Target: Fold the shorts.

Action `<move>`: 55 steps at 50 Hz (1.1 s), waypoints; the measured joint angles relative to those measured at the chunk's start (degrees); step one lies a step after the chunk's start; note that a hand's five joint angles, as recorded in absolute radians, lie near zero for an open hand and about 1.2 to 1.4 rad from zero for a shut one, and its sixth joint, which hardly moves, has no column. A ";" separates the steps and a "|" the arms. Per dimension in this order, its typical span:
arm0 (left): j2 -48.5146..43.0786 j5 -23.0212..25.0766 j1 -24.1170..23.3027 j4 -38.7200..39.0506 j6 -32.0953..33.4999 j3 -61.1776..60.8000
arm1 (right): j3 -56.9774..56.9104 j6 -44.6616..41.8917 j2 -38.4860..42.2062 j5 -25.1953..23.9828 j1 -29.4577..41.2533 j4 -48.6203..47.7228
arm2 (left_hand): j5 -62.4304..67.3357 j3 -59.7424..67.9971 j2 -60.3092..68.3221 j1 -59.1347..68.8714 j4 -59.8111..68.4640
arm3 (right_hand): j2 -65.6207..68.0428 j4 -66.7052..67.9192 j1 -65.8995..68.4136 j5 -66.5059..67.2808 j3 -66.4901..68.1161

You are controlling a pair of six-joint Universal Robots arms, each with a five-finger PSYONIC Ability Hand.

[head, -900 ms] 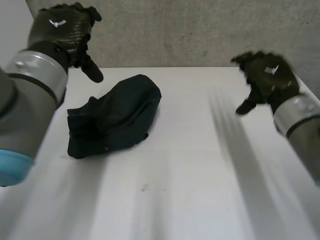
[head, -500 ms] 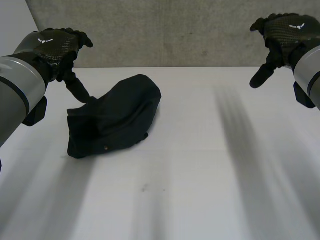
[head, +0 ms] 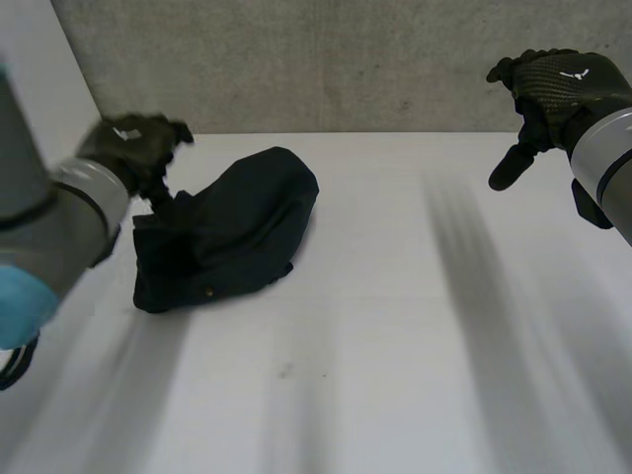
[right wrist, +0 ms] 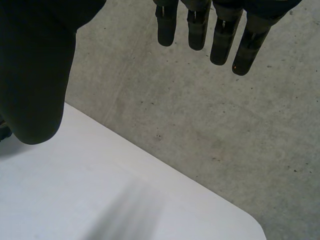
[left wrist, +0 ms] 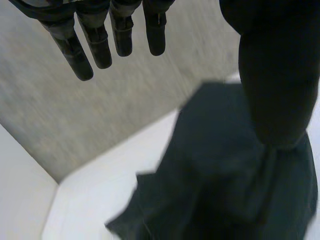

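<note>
The left hand (head: 133, 148) is dropping onto the far-left edge of the bunched shorts (head: 232, 232) lying left on the tabletop (head: 395, 346), its fingers (left wrist: 100, 50) released and readying a grasp, while the right hand (head: 558, 89) is hovering far right, equally relaxed.

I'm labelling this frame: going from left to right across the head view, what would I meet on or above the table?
left hand → dark shorts → right hand
</note>
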 measured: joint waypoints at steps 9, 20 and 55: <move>-15.44 -0.59 -0.09 8.51 5.04 0.80 | 0.26 -0.22 0.18 -0.74 -0.06 -0.04 | 13.66 12.58 13.76 12.23 13.62 | 0.00 0.00 0.00 0.00 0.00; -21.05 -1.46 -1.62 21.27 3.69 0.30 | 1.27 -0.58 0.15 -2.38 -0.42 -0.03 | 52.50 53.79 55.50 51.46 55.51 | 0.00 0.00 0.00 0.00 0.00; -4.95 2.22 -25.91 17.99 -19.76 -6.71 | 0.75 -0.72 0.06 -2.86 -0.76 -0.01 | 6.22 6.62 7.10 5.43 6.82 | 0.00 0.00 0.00 0.00 0.00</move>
